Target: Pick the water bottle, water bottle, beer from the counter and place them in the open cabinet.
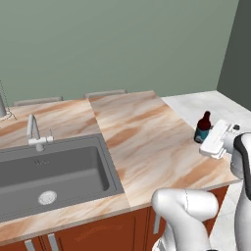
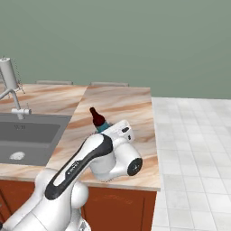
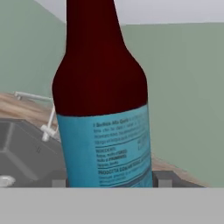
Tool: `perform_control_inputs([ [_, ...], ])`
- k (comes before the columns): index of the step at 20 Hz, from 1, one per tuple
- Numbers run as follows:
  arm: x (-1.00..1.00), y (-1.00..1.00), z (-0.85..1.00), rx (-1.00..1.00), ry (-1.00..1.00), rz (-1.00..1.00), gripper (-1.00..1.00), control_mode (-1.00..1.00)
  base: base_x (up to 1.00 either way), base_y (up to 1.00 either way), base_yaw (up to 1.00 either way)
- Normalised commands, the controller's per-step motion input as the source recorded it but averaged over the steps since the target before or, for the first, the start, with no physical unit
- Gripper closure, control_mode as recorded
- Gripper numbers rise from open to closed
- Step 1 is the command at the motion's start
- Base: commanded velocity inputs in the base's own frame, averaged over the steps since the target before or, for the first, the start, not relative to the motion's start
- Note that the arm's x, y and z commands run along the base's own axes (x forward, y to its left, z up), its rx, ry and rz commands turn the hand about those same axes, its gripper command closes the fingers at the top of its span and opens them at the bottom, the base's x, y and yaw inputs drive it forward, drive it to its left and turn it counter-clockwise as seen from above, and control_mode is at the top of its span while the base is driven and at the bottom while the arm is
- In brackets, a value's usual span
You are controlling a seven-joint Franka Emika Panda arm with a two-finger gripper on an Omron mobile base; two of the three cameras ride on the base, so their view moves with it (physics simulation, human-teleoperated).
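Glossy white rounded arm (image 2: 85,158) with dark grey joint bands

beer (image 3: 103,109): dark red-brown glass look, smooth, slight sheen; teal-blue paper-like label, matt
counter (image 1: 142,132): beige-pink marble pattern, brown veins, smooth
sink (image 1: 54,171): grey metal look, matt
faucet (image 1: 34,132): pale metal, smooth
cabinet fronts (image 1: 98,235): red-brown wood

Kitchen: marble counter (image 1: 142,132) with a grey sink (image 1: 54,176), a faucet (image 1: 34,133), wood cabinets (image 1: 98,235) below.
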Motion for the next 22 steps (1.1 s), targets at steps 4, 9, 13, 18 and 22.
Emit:
perform_control_inputs([
  [4, -0.52, 0.02, 0.92, 0.0, -0.03, 0.05, 1.0, -1.0, 0.0, 0.0, 0.0],
  [9, -0.37, 0.13, 0.73, 0.0, 0.0, 0.09, 1.0, -1.0, 0.0, 0.0, 0.0],
  [13, -0.15, 0.34, 0.31, -0.02, 0.05, 0.16, 1.0, -1.0, 0.0, 0.0, 0.0],
  [18, 0.0, 0.23, 0.01, -0.08, 0.09, 0.26, 1.0, -1.0, 0.0, 0.0, 0.0],
  [22, 0.0, 0.1, 0.0, -0.06, 0.07, 0.31, 1.0, -1.0, 0.0, 0.0, 0.0],
])
